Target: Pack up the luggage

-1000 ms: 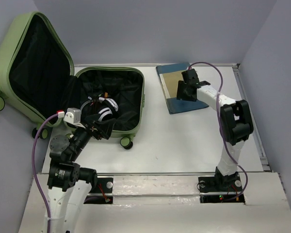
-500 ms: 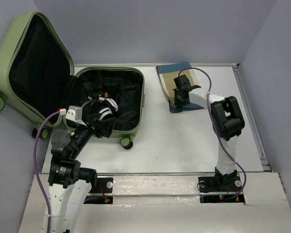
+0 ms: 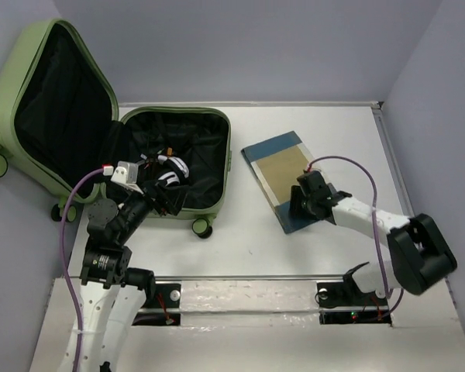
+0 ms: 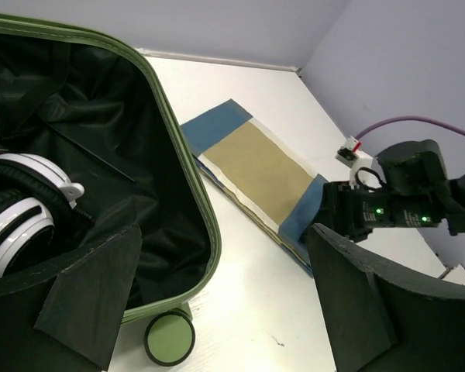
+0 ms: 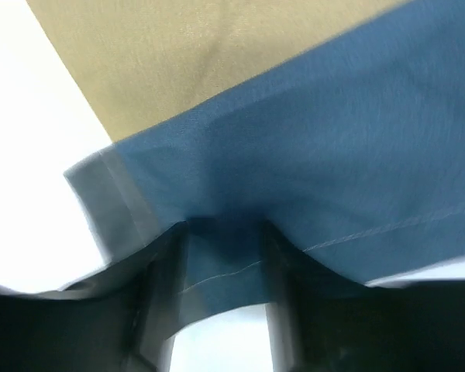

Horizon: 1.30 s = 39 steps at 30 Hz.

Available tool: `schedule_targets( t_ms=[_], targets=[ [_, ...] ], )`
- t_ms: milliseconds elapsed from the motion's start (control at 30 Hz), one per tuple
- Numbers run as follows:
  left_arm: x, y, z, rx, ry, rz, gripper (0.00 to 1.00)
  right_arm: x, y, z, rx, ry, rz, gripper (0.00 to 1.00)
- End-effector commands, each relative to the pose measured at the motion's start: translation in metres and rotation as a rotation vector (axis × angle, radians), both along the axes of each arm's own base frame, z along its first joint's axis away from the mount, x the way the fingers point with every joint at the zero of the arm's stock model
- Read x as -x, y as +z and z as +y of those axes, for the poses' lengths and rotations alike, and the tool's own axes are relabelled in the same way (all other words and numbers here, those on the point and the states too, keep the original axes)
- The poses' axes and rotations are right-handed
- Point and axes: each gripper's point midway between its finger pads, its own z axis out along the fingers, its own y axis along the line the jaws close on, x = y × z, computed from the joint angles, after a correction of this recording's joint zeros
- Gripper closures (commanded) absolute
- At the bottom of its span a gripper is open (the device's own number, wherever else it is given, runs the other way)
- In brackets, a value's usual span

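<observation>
My left arm (image 3: 112, 225) rises from its base and leans forward, wrist nearly level. The left gripper (image 4: 225, 232) has its jaws spread wide, holding nothing. My right arm (image 3: 364, 213) lies low, folded at the elbow, reaching leftward. The right gripper (image 5: 221, 263) is open over the blue cloth (image 5: 310, 155) near its edge.

Bright, even light, soft shadows on the white tabletop (image 3: 256, 240); the right wrist close-up of the blue cloth (image 5: 333, 155) is blurred.

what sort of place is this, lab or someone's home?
Probably a lab test cell: left arm and right arm bolted to a white table, bare grey walls boxing it in, plus an open green suitcase and a folded cloth.
</observation>
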Motion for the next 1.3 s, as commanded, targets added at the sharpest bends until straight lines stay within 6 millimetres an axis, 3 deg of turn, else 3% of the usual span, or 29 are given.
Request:
schedule_targets(
  t_ms=[0,33,100,200,233,400,500,767,833,867,900,933,967,1033,1200,1267],
  targets=[
    [0.003,0.023,-0.011,0.057,-0.062,-0.040,0.01,0.003,0.039,-0.014,-0.072,-0.099,-0.083,0.11],
    [0.004,0.027,-0.012,0.063,-0.067,-0.046,0.01,0.001,0.045,-0.021,-0.085,-0.130,-0.095,0.03],
    [0.006,0.040,-0.013,0.074,-0.079,-0.062,0.01,0.000,0.062,-0.029,-0.127,-0.183,-0.139,0.02],
    [0.011,0.057,-0.015,0.088,-0.094,-0.091,0.01,0.004,0.068,-0.048,-0.162,-0.297,-0.170,0.03],
    [0.014,0.063,-0.016,0.096,-0.101,-0.100,0.01,0.003,0.065,-0.061,-0.152,-0.356,-0.171,0.02],
    [0.019,0.072,-0.020,0.121,-0.133,-0.115,0.01,0.006,0.041,-0.083,-0.167,-0.492,-0.090,0.06],
    [0.024,0.078,-0.021,0.127,-0.141,-0.134,0.01,0.008,0.019,-0.086,-0.136,-0.529,-0.005,0.07],
    [0.028,0.069,-0.026,0.141,-0.179,-0.126,0.01,0.002,-0.012,-0.086,-0.086,-0.568,0.105,0.16],
    [0.028,0.067,-0.026,0.143,-0.182,-0.124,0.01,-0.003,-0.017,-0.091,-0.059,-0.573,0.117,0.25],
    [0.028,0.067,-0.027,0.144,-0.185,-0.122,0.01,-0.007,-0.019,-0.098,-0.052,-0.584,0.124,0.40],
    [0.030,0.067,-0.029,0.143,-0.197,-0.122,0.01,-0.014,-0.023,-0.103,-0.029,-0.561,0.138,0.48],
    [0.029,0.066,-0.030,0.142,-0.205,-0.116,0.01,-0.017,-0.024,-0.107,-0.035,-0.552,0.151,0.66],
    [0.031,0.068,-0.031,0.141,-0.216,-0.118,0.01,-0.021,-0.025,-0.126,-0.041,-0.599,0.160,0.74],
    [0.028,0.068,-0.033,0.143,-0.220,-0.105,0.01,-0.035,-0.023,-0.128,-0.134,-0.561,0.159,0.93],
    [0.020,0.078,-0.044,0.159,-0.244,-0.082,0.01,-0.061,-0.004,-0.164,-0.034,-0.571,0.095,0.93],
    [0.011,0.079,-0.057,0.165,-0.238,-0.053,0.01,-0.060,0.000,-0.195,0.118,-0.597,0.088,0.93]
  ],
)
